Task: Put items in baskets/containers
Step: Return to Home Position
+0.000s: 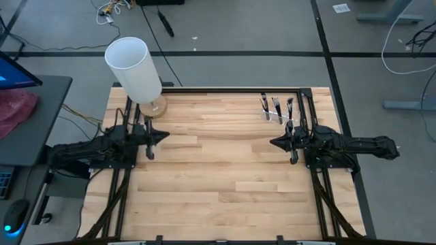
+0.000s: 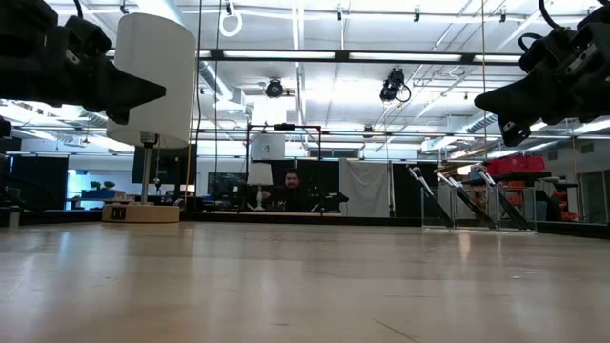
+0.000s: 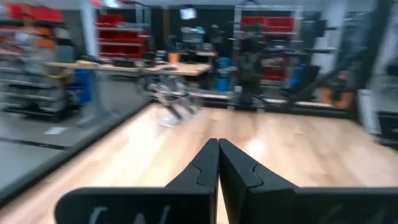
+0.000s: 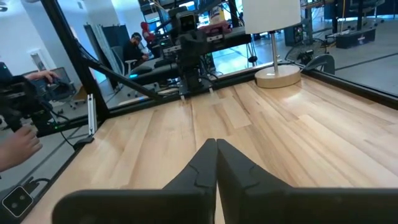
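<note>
Taking the high view as a clock face centred on the table [image 1: 225, 177], the left gripper [image 1: 162, 137] sits at 9 o'clock, raised above the wood and pointing toward the centre; its wrist view shows the two dark fingers [image 3: 202, 171] pressed flat together with nothing between them; the right gripper [image 1: 274, 142] sits opposite at 3 o'clock, also off the surface and facing inward, its fingers [image 4: 200, 165] likewise closed tight and holding nothing; the clear holder [image 1: 276, 117] stands at about 1 o'clock near the table's far edge, just beyond the right gripper and apart from it; the brushes [image 1: 275, 106] stand inside it, dark handles leaning at angles, as the low view confirms; there are three of them; a white cylinder [image 1: 134, 67] on a round wooden base [image 1: 157, 107] stands at about 10 o'clock, just beyond the left arm; a person [image 2: 291, 187] sits in the room behind the table, and a hand [image 4: 18, 146] shows at the edge of the right wrist view
</note>
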